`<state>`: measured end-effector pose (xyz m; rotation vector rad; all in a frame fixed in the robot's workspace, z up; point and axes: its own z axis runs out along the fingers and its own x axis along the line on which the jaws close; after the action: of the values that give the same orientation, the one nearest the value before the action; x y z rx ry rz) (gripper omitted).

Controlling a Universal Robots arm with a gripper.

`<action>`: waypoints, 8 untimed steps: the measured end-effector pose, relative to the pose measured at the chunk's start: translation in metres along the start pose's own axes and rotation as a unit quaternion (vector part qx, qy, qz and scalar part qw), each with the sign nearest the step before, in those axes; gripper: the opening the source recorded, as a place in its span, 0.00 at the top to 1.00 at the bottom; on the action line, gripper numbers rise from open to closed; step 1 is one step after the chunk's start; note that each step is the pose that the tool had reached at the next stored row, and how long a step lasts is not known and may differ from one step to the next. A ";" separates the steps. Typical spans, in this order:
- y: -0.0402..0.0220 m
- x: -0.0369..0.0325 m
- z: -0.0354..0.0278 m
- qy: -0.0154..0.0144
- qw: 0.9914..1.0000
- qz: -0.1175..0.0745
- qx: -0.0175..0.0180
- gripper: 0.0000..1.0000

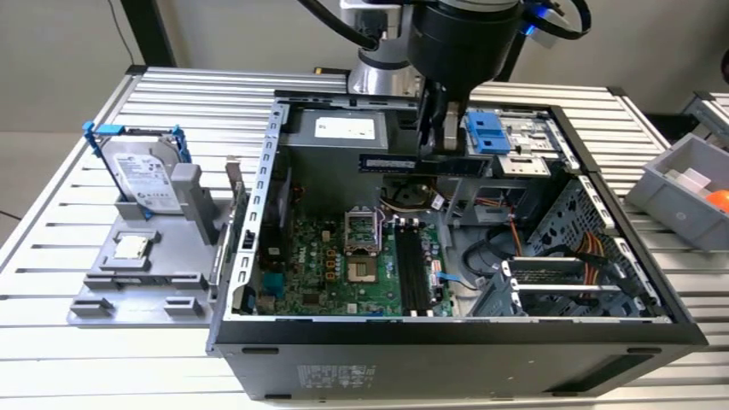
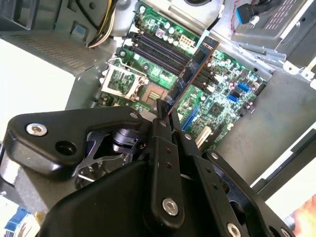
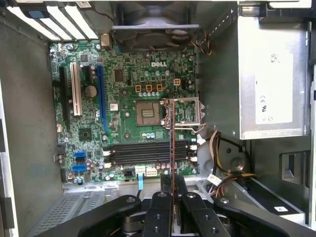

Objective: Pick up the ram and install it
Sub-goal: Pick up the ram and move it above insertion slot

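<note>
Exterior view: end effector (image 1: 440, 141) hangs over the far part of the open computer case (image 1: 245, 256), which stands on the slatted bench (image 1: 68, 376). Its fingers are closed flat on the ram (image 1: 401, 163), which is carried clear above the motherboard (image 1: 319, 273) and is not seated.

Ram, long axis: level, running from the exterior view's left to its right. The memory slots (image 1: 412, 266) run from the far side of the case toward its near edge. The stick thus lies crosswise to the slots and, by judgement, back from them toward the far wall.

Second wrist view: ram (image 2: 191, 71) shown on its broad face, reaching out from the end effector (image 2: 165, 114) and crossing the slots (image 2: 160, 49) on a diagonal.

First wrist view: ram (image 3: 171, 143) shown edge-on as a thin line rising from the end effector (image 3: 172, 183), cutting across the four slots (image 3: 143, 152) beside the processor socket (image 3: 148, 112). The slots look unoccupied.

Also on the bench: hard drive (image 1: 146, 171) in a blue frame on a grey fixture, at the exterior view's left of the case.
</note>
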<state>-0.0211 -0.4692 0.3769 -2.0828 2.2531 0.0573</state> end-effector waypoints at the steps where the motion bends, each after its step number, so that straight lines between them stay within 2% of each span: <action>1: -0.0016 -0.0001 0.0001 0.000 1.000 0.000 0.000 1.00; 8: -0.0133 -0.0011 0.0017 0.000 1.000 0.000 0.000 1.00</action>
<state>-0.0077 -0.4690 0.3755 -2.0827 2.2532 0.0572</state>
